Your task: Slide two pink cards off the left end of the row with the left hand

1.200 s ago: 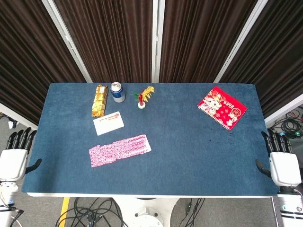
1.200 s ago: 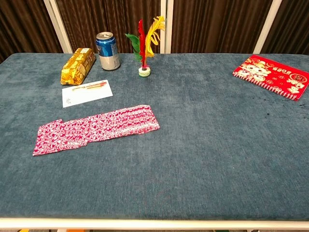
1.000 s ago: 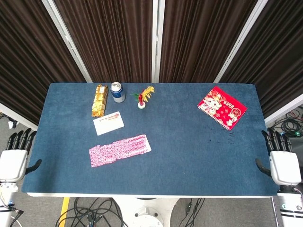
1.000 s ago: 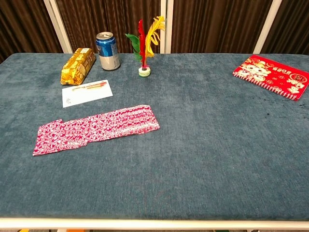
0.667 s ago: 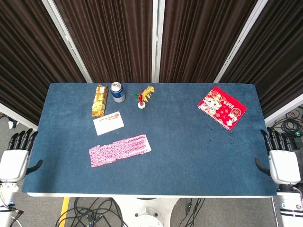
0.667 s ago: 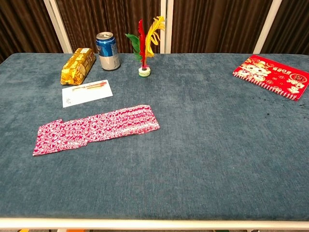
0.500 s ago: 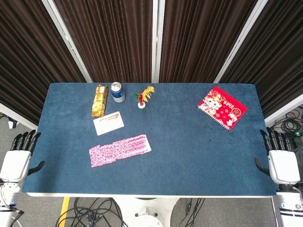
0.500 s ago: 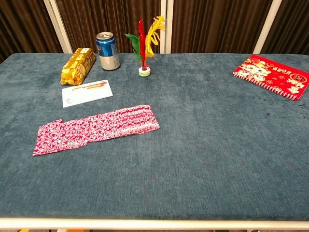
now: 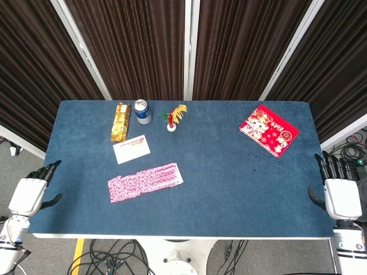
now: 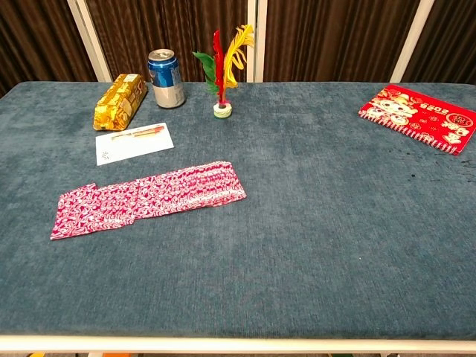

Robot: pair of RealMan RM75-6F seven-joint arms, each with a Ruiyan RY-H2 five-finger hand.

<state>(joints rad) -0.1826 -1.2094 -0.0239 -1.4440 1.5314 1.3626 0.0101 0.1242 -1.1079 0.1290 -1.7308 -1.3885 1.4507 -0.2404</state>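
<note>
The left hand (image 9: 27,196) hangs just off the table's (image 9: 229,183) left edge, fingers apart and holding nothing. The right hand (image 9: 342,198) sits off the opposite edge, likewise spread and empty. Neither shows in the chest view.

The row of pink cards (image 9: 145,181) lies on the blue cloth well inboard of the left hand, off to its right and a little ahead, overlapped like a fanned deck, with its near end (image 10: 74,216) pointing toward that hand. Beyond the row from the hand are a white card (image 9: 131,149), a gold packet (image 9: 120,121), a drink can (image 9: 142,111) and a feather shuttlecock (image 9: 174,118); a red booklet (image 9: 268,130) lies far across, nearer the right hand.

To do this well, I'd guess the hand should come in low over the row's left end, set fingertips flat on only the outermost two cards, and drag them leftward. Light pressure looks wise, since the cloth may grip and the overlapped neighbours could trail along.
</note>
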